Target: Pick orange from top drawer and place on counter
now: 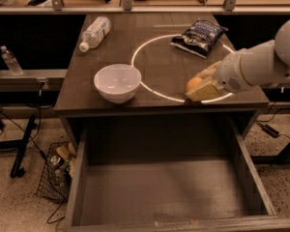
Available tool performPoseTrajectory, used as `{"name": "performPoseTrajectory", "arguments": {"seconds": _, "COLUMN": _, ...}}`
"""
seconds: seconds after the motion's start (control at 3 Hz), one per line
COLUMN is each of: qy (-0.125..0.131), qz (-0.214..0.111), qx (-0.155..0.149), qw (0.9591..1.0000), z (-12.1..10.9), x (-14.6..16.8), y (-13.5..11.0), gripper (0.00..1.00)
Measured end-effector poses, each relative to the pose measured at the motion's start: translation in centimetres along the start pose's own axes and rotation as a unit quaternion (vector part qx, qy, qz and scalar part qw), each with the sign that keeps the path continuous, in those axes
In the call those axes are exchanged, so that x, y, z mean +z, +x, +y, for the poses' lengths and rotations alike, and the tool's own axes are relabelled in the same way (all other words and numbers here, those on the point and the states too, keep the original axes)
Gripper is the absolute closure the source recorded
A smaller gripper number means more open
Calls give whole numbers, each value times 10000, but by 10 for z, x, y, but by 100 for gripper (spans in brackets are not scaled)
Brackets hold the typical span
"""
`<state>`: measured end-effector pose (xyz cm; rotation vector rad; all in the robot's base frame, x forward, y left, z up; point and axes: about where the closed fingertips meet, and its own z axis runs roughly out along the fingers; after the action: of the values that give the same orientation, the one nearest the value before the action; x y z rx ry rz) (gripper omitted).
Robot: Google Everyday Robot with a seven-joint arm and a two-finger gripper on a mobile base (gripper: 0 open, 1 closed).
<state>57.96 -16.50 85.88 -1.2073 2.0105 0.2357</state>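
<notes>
My gripper (pixel 201 86) is over the right front part of the counter (pixel 154 66), on the front arc of the glowing white circle. It is shut on the orange (pixel 194 83), whose round orange skin shows between the pale fingers (pixel 206 92). I cannot tell whether the orange touches the counter. The white arm reaches in from the right. The top drawer (pixel 169 187) is pulled fully open below the counter and nothing lies in it.
A white bowl (pixel 117 82) stands at the counter's front left. A plastic water bottle (pixel 94 33) lies at the back left. A dark chip bag (pixel 198 31) lies at the back right. A wire basket (pixel 55 173) sits on the floor at the left.
</notes>
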Motion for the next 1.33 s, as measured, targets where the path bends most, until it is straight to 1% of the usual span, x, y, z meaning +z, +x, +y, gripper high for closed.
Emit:
{"name": "performPoseTrajectory", "arguments": {"seconds": 0.33, "qy": 43, "qz": -226, "qx": -84, "qw": 9997, "z": -20, "x": 25, "y": -14, "gripper": 100}}
{"name": "performPoseTrajectory", "arguments": {"seconds": 0.67, "qy": 101, "qz": -328, "qx": -116, "qw": 9993, "z": -34, "x": 37, "y": -20, "gripper": 84}}
{"name": "performPoseTrajectory", "arguments": {"seconds": 1.0, "qy": 52, "qz": -301, "qx": -90, "qw": 9995, "z": -40, "x": 46, "y": -15, "gripper": 61}}
{"name": "performPoseTrajectory", "arguments": {"seconds": 1.33, "qy": -44, "qz": -240, "qx": -86, "qw": 9997, "z": -38, "x": 52, "y": -10, "gripper": 28}}
